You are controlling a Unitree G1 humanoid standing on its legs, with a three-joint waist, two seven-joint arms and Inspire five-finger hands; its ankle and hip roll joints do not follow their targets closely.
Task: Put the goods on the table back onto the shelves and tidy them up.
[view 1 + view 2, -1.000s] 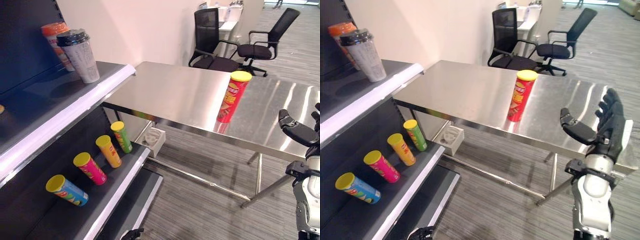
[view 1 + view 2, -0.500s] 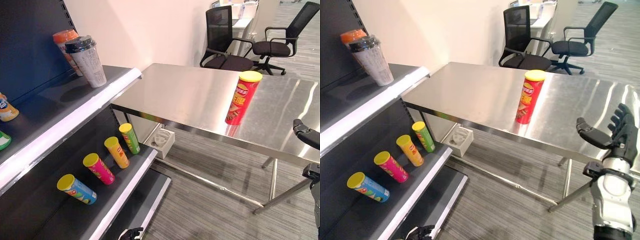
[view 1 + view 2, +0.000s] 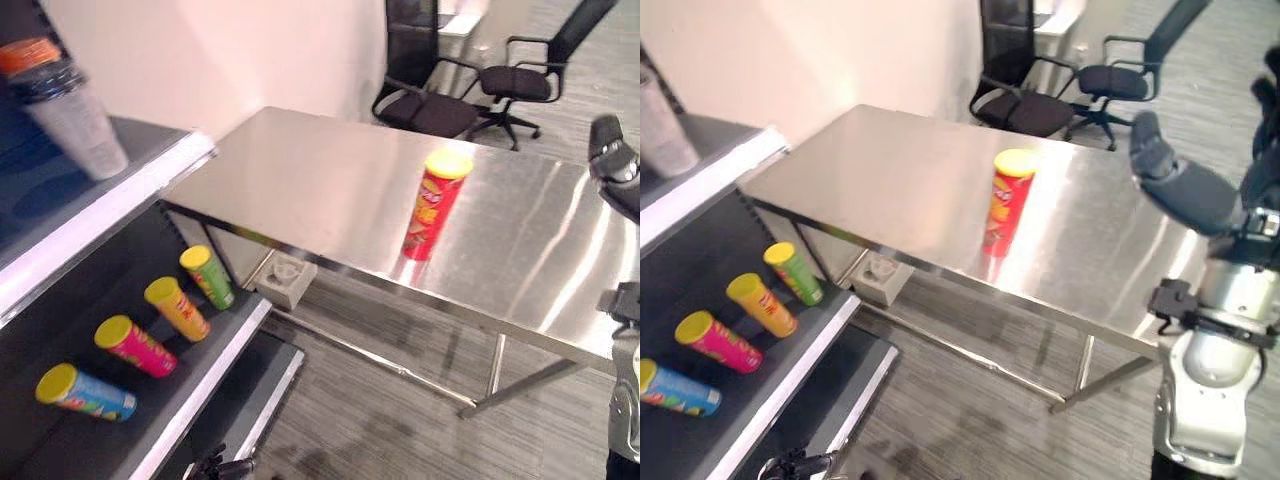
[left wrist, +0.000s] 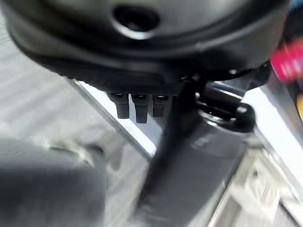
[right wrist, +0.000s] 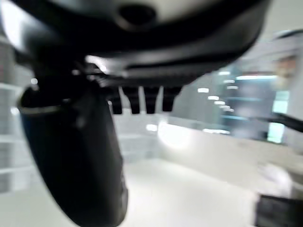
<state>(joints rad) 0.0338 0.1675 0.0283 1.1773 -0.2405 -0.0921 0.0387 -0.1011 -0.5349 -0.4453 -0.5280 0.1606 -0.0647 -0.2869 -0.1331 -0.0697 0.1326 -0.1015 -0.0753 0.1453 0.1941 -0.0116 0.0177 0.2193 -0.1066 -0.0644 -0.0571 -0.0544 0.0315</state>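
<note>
Red can (image 3: 1006, 201) with a yellow lid stands upright on the steel table (image 3: 890, 165), near its front edge. Starting from the right hand (image 3: 1185, 185), raised at the view's right with thumb and fingers spread, holding nothing: the can lies to its left and lower, well apart. Left hand (image 4: 137, 101) hangs low by the shelf (image 3: 205, 385), fingers straight, much farther away.
</note>
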